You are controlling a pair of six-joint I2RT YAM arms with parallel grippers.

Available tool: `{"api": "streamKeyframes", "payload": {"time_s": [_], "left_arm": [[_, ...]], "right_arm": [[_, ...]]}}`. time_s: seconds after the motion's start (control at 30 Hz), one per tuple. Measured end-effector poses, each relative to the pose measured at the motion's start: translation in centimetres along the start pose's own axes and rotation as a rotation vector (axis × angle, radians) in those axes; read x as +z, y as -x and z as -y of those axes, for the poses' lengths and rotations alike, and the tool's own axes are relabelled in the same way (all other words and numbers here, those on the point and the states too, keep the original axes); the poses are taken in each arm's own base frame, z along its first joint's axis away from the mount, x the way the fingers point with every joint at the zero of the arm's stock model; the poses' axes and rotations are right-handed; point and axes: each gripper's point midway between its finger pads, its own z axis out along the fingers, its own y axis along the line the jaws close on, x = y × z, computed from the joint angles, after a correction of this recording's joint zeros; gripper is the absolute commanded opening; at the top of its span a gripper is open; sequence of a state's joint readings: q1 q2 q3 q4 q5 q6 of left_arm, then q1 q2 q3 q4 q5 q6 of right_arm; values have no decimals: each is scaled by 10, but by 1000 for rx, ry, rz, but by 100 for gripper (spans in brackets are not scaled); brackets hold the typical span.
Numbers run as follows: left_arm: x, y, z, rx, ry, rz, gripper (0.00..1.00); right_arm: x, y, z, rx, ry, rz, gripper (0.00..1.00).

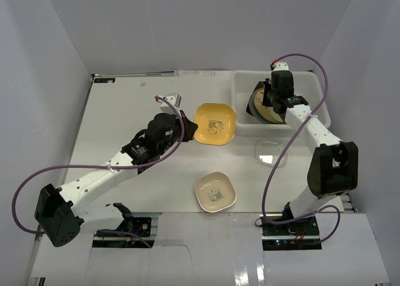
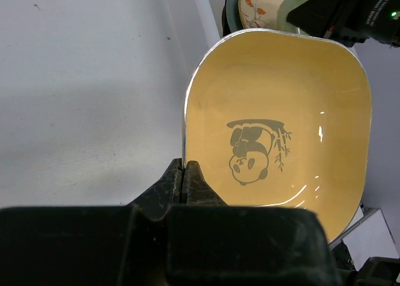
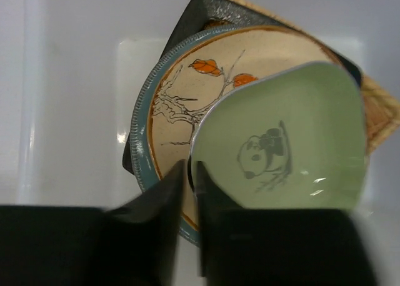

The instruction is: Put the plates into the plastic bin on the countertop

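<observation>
Left tool [image 2: 185, 173] is pinching the left rim of the yellow plate [image 2: 281, 111], my right tool [image 3: 190, 173] is pinching the green plate [image 3: 287, 142] above the plastic bin [image 1: 240, 125], and I am judging both stiff, light and slippery.

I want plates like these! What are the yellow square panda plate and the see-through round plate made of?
Yellow square panda plate: probably glossy melamine or glazed ceramic; shiny highlights, printed picture. See-through round plate: seems glass or clear plastic; the white table shows through.
</observation>
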State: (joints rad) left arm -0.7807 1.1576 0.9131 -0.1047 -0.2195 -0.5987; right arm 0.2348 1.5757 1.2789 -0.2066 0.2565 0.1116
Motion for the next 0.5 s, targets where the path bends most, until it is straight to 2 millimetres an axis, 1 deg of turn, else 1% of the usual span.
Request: {"api": "streamKeyframes", "payload": {"time_s": [0.03,0.07,0.1,0.13,0.17,0.2,0.27,0.3,0.33,0.37,0.4,0.43,0.47,0.5], "left_arm": [[3,1,2,1,-3,-3,0],[6,2,5,1,-8,-6,0],[9,4,8,5,-11,-9,0],[14,5,11,6,-15,-10,0],[19,7,15,8,-18,-13,0],[24,9,18,12,-21,-14,0],[36,13,24,20,-22,-16,0],[43,14,27,25,-21,-20,0],[50,14,29,31,-19,-25,0],[57,14,32,36,-19,-27,0],[64,14,35,42,-16,-32,0],[74,15,39,49,-17,-36,0],[84,14,44,55,-17,-41,0],[96,15,49,63,-18,-41,0]], "right_arm": [[8,-6,0,13,8,-22,50],[12,-9,-1,28,16,-34,59],[13,-11,-3,42,30,-41,76],[11,-9,-5,57,43,-36,81],[7,-4,-7,76,56,-25,82],[0,4,-9,93,72,-5,83],[-22,25,-12,133,101,55,81],[-38,39,-13,154,118,99,65],[-57,55,-13,173,137,154,51],[-77,69,-13,188,157,206,36],[-101,83,-14,210,184,270,8],[-116,90,-14,224,208,310,8],[-149,105,-13,247,241,392,8],[-173,110,-14,262,274,445,8]]}}
